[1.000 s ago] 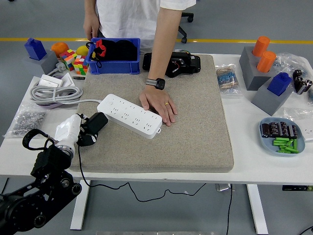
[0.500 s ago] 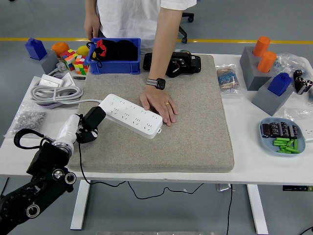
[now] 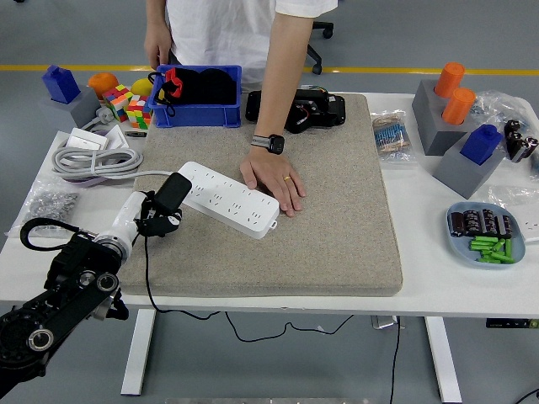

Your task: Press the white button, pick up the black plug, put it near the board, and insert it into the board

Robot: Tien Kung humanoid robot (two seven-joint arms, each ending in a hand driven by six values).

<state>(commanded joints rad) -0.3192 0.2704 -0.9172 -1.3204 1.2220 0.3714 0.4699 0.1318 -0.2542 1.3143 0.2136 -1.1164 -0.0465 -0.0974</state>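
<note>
1. L hand [image 3: 145, 215] comes in from lower left w/ fingers pinched round the black plug [image 3: 171, 193]. Plug is held just off the near-left end of the white power strip [image 3: 226, 199], tilted, not seated. Risk: grip looks shallow, so plug could twist or slip out when pushed.
2. Plug's black cable [image 3: 148, 282] hangs off the mat [image 3: 337, 244] edge & under the table. Risk: its drag could pull the plug off line on approach.
3. Strip lies diagonal on the mat. Can't tell if prongs line up w/ a socket; a skewed push prob jams or shoves the strip sideways.
4. Person's hand [image 3: 271, 178] rests flat on the strip's far side near the right end. It likely steadies it; if lifted, strip may slide. Contact w/ robot fingers is also a risk.
5. R hand not in view.
</note>
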